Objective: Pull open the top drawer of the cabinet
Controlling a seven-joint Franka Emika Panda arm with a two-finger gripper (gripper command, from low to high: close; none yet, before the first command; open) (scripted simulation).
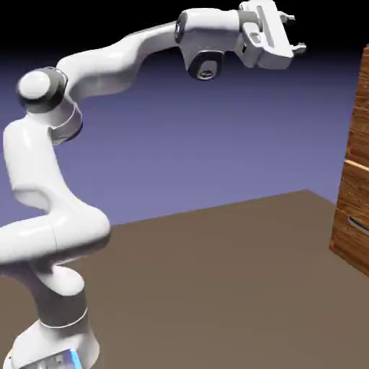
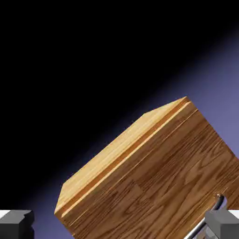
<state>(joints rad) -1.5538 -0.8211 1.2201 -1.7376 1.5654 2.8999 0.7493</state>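
Nearest in the hand view, two grey fingertips [image 2: 223,225] sit at the bottom edge, set wide apart: the gripper [image 1: 293,33] is open. Just past them, only this view shows a curved, shiny metal bar handle [image 2: 200,228], partly hidden by the fingertip at the picture's right. Behind it spreads the dark wood-grain front of the top drawer [image 2: 163,186], slanted across the lower right, and beyond its edge the paler wooden top of the cabinet [image 2: 112,151], which the exterior view cuts off.

The exterior view alone shows the whole white Franka Panda arm [image 1: 90,230], the brown tabletop [image 1: 209,288] and the lower drawer front [image 1: 349,238] with its own dark bar handle [image 1: 358,225]. A small round mark [image 1: 207,69] on the wrist is too small to read.

The arm rises from its base at the lower left, bends back at the elbow, then reaches high toward the exterior view's right, fingers pointing at the cabinet but well apart from it. There, at the right edge, the top drawer stands above a pale seam, partly out of frame. Farthest back, a blue-violet backdrop [image 1: 216,137] darkens to black above.
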